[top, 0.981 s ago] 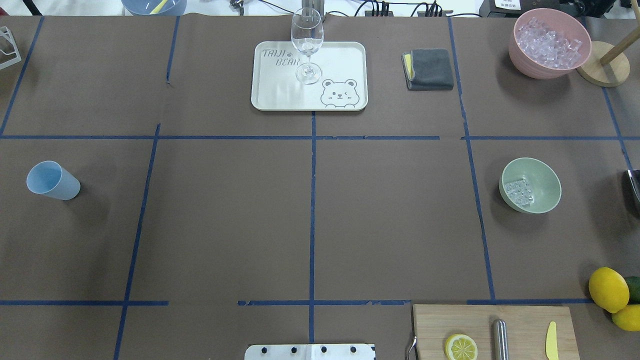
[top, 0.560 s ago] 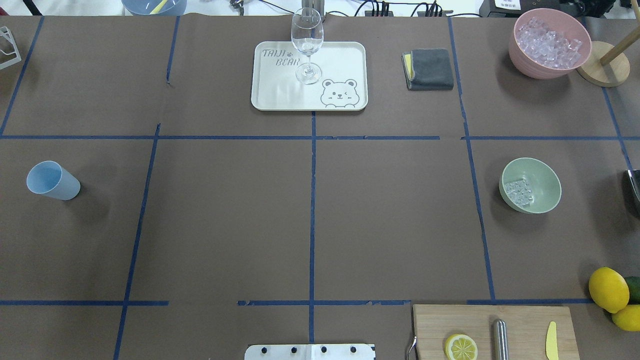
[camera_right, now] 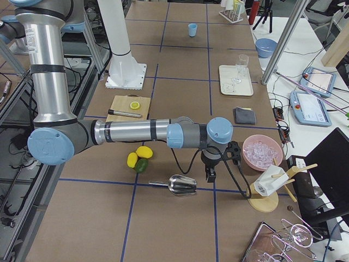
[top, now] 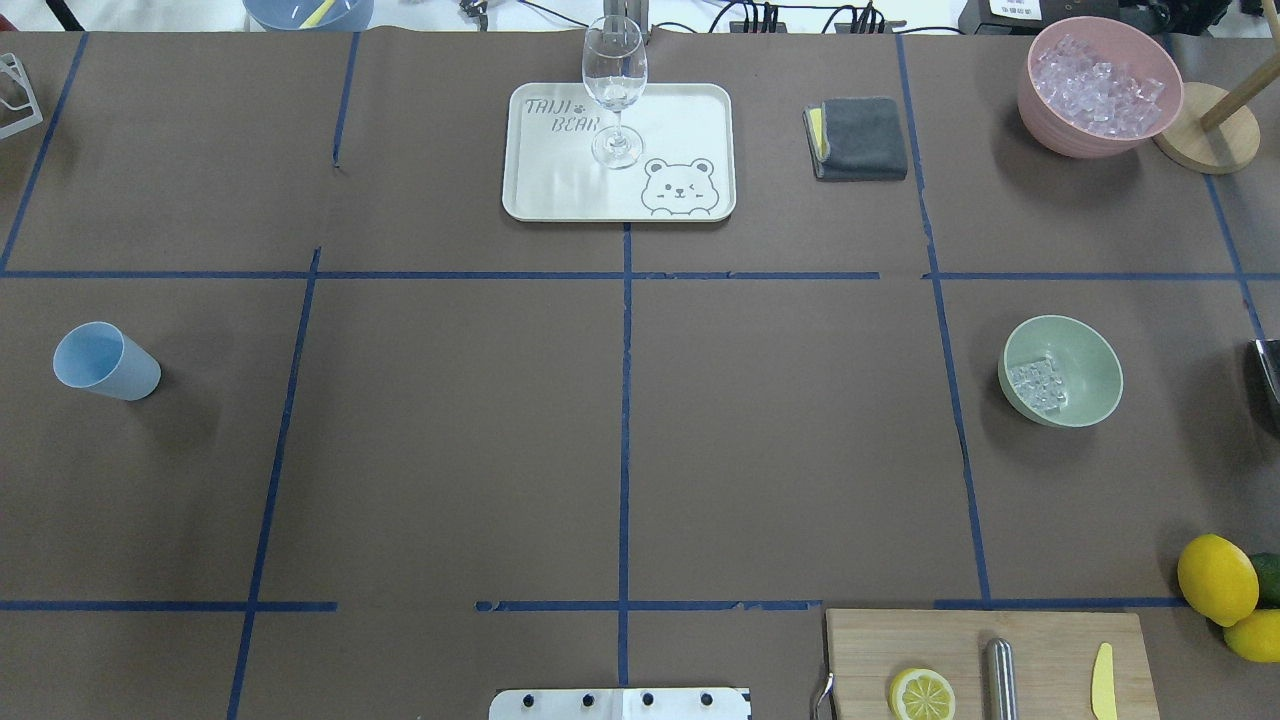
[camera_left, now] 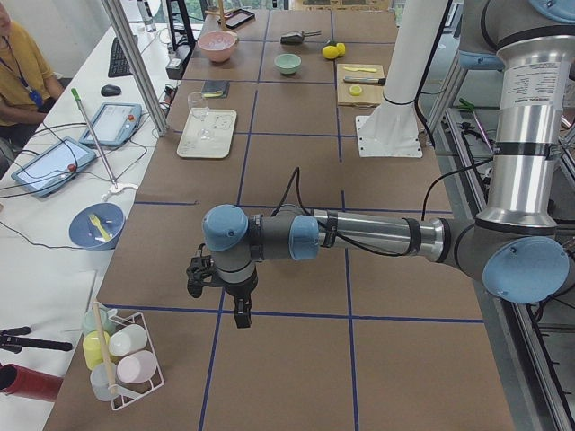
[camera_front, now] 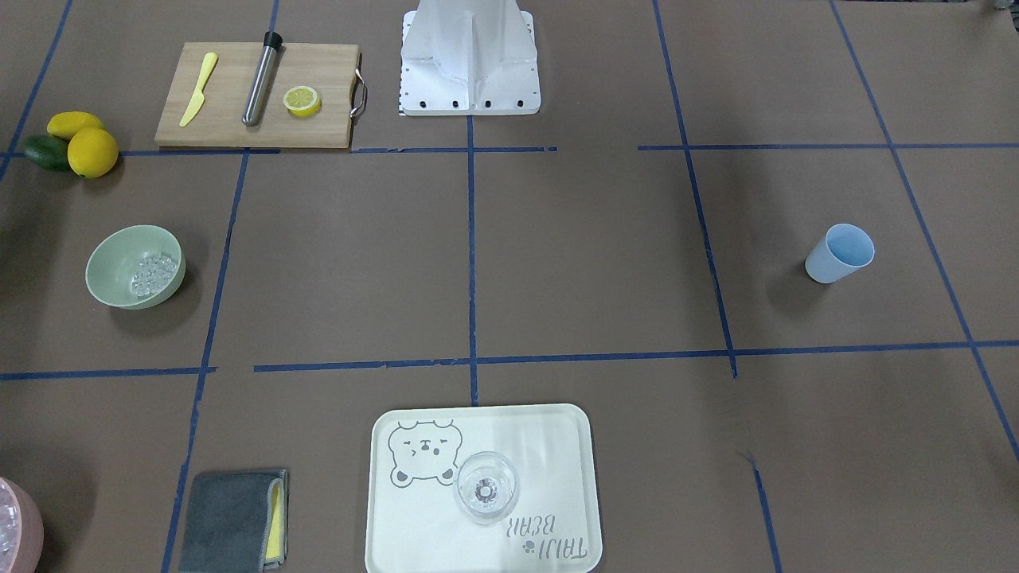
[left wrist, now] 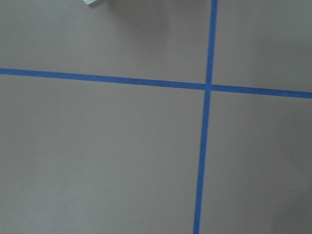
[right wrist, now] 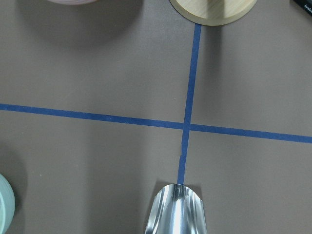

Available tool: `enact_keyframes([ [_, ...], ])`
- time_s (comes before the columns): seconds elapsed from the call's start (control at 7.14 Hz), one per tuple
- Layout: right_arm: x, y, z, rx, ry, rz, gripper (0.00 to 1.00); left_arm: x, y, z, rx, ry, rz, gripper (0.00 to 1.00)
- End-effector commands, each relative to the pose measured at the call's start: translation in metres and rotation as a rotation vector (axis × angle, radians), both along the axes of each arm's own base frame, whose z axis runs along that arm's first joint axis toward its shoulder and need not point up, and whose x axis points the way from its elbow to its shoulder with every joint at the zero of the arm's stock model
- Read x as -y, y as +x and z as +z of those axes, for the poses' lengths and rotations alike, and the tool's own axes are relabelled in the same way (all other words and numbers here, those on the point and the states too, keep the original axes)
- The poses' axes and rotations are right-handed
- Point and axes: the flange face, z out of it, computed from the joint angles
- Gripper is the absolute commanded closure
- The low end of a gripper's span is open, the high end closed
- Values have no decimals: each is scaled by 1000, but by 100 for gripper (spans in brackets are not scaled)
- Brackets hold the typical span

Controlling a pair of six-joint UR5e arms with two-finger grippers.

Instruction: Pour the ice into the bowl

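in the left-end view the left arm's fingers (camera_left: 241, 316) hang pointing down at lower centre, over bare brown tabletop (camera_left: 296, 359) near a blue tape crossing (the wrist camera there shows only tape and paper). whether they are spread or pressed together cannot be told from this side.

in the right-end view the right arm's fingers (camera_right: 210, 176) point down at centre frame, just beside a metal scoop (camera_right: 182, 185) lying on the tabletop. their spread cannot be told either.

in the overhead view a wooden board (top: 1050, 645) with a lemon half (top: 921, 694) lies at the bottom right, with lemons (top: 1216, 578) to its right. farther up, at middle right, the sage-green bowl (top: 1088, 365) stands upright with the ice (top: 1038, 385) heaped inside toward its left wall. a light blue cup (top: 105, 362) stands at middle left. farthest, along the top, a tray (top: 560, 190) carries a stemmed glass (top: 614, 90). a grey cloth (top: 860, 138) and a pink bowl (top: 1040, 125) of clear cubes (top: 1100, 85) sit at upper right.
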Motion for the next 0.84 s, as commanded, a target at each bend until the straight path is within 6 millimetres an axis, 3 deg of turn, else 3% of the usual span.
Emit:
enact_keyframes([
  [0.0, 0, 0, 0, 0, -1, 0, 0, 20, -1, -21, 0, 39, 0, 0],
  [0.7, -1, 0, 8, 1, -17, 2, 0, 30, -1, -35, 7, 68, 0, 0],
])
